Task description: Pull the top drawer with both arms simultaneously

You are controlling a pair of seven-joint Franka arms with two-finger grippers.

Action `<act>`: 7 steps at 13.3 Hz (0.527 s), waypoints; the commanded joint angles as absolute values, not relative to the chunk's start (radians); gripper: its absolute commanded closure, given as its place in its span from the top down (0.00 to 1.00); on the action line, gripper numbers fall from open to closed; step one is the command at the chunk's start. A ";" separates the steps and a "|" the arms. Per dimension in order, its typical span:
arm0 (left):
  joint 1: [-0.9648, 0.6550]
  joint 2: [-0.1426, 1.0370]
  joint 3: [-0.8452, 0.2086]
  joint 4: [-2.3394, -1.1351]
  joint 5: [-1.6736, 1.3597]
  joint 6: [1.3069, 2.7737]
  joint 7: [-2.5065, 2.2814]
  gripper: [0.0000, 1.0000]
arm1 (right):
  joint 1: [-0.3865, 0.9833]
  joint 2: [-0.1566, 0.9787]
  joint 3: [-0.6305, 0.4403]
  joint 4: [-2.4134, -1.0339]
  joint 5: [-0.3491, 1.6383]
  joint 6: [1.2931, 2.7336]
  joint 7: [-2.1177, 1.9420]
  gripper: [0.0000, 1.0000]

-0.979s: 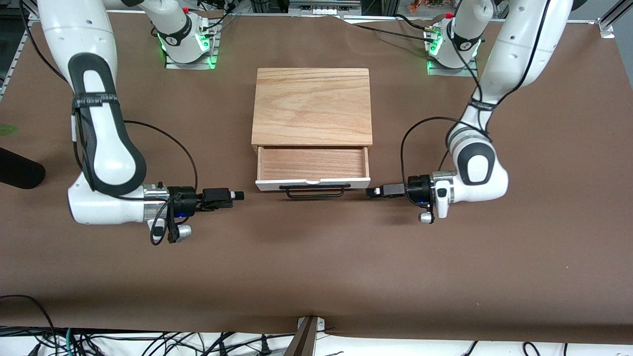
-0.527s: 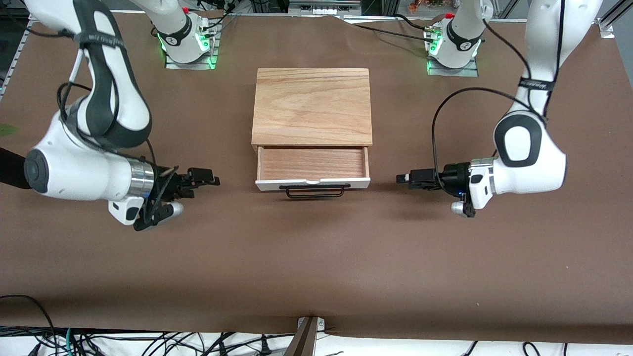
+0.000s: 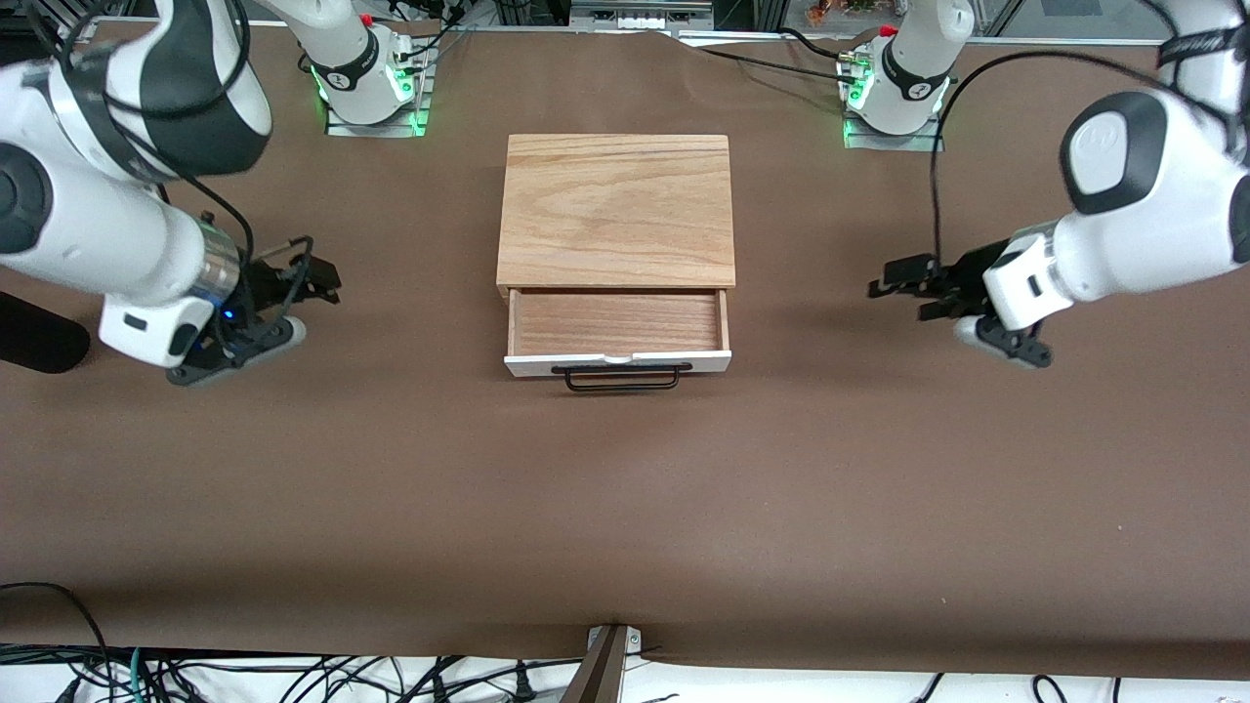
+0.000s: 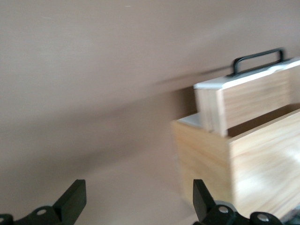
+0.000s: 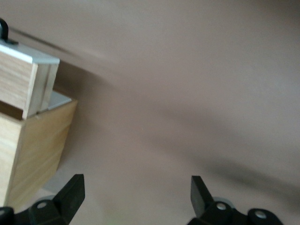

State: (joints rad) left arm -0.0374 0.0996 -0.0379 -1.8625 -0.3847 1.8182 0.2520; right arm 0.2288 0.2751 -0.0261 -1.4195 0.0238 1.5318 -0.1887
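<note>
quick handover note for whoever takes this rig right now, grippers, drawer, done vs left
Left gripper: open, empty, over bare table toward the left arm's end, clear of the cabinet.
Right gripper: open, empty, over the table toward the right arm's end.
Top drawer: pulled out of the cabinet, interior empty, handle free.
Done: drawer open, both arms off it.
Left: apparently nothing but parking the arms.

Both wrist views are smeared with motion blur. The right wrist view cuts off the top drawer [image 5: 28, 77] and nearly all of its handle [image 5: 3, 32]; the front view crops both arms' upper links.
</note>
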 commanded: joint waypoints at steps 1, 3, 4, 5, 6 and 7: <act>-0.028 0.012 -0.044 -1.875 -0.153 1.810 0.255 1.00 | 0.141 0.105 -0.029 -1.592 0.008 1.514 -0.169 1.00; -0.026 -0.005 -0.046 -1.865 -0.052 1.816 0.256 1.00 | 0.086 -0.004 -0.029 -1.711 0.003 1.564 -0.152 1.00; -0.026 -0.017 -0.046 -1.849 -0.051 1.804 0.243 1.00 | 0.081 -0.027 -0.034 -1.747 -0.012 1.583 -0.138 1.00; -0.025 -0.040 -0.046 -1.842 -0.049 1.792 0.235 1.00 | 0.081 -0.037 -0.049 -1.755 -0.046 1.582 -0.114 1.00; -0.025 -0.052 -0.054 -1.833 -0.043 1.746 0.215 1.00 | 0.081 -0.040 -0.063 -1.764 -0.057 1.585 -0.101 1.00; -0.025 -0.055 -0.060 -1.804 -0.023 1.671 0.159 1.00 | 0.074 -0.037 -0.075 -1.767 -0.048 1.612 -0.097 1.00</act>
State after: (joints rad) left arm -0.0281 -0.0303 -0.0420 -1.8417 -0.0744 1.7697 0.2318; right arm 0.0785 -0.0077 -0.0668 -1.7116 -0.0318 1.5600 -0.1353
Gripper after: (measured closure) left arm 0.000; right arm 0.000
